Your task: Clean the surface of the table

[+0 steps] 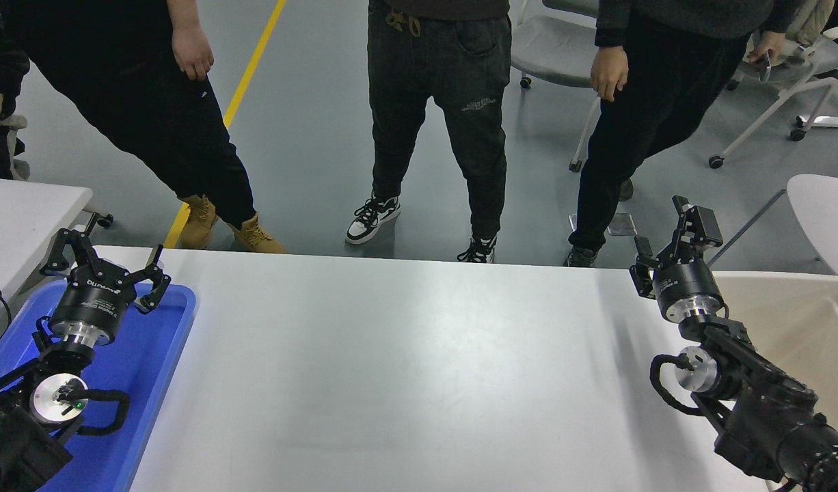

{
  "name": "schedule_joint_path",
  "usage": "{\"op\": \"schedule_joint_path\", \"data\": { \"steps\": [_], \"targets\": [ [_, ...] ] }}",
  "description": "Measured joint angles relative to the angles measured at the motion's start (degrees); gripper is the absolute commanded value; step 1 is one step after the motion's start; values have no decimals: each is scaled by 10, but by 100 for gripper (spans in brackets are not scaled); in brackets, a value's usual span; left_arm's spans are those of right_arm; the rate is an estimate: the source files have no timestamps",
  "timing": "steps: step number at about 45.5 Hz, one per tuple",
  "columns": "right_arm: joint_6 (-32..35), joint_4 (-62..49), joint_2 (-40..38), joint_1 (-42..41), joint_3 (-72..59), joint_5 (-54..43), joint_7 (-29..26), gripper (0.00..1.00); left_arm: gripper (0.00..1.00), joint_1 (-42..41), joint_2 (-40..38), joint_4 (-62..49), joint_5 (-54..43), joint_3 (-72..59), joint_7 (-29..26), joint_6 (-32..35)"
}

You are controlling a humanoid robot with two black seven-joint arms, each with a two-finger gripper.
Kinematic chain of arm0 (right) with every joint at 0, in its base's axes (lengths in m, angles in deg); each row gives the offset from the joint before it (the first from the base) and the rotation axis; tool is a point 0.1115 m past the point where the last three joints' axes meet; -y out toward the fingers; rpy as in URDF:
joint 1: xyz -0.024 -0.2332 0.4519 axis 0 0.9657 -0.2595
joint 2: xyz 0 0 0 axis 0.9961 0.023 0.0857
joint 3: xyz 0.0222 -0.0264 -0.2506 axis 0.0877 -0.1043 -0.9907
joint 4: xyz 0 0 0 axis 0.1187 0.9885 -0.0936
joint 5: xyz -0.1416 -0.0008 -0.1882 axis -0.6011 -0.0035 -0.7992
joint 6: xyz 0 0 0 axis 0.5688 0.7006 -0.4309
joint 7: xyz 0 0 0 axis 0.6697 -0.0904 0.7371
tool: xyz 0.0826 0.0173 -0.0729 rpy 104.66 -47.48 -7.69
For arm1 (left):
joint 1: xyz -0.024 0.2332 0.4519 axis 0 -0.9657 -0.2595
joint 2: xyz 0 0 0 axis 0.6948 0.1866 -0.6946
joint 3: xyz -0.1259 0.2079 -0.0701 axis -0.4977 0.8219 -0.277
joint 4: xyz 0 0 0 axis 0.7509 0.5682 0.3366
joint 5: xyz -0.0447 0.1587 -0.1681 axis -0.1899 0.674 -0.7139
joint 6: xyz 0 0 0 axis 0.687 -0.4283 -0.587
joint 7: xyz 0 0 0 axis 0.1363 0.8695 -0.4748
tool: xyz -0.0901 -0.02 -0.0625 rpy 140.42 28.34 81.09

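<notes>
Right pincer (673,244) seemingly above table surface (405,369) far-right corner.

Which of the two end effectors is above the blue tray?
The left end effector; it hangs over the blue tray, while the right end effector is at the table's far right corner.

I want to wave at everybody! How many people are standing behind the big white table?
3, each cut off above the waist: one person at far left, one person in the middle, one person at right near the chairs. An arm at the left edge may be a fourth.
</notes>
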Motion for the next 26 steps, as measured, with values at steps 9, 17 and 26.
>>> {"op": "schedule_joint_path", "data": {
  "steps": [9,17,26],
  "targets": [
    [-1,-14,6,-2,-1,4,1,98,100,0,0,0,0,0,0,0],
    [0,-17,11,-2,1,6,2,98,100,0,0,0,0,0,0,0],
    [2,-17,16,-3,3,7,2,98,100,0,0,0,0,0,0,0]
  ]
}}
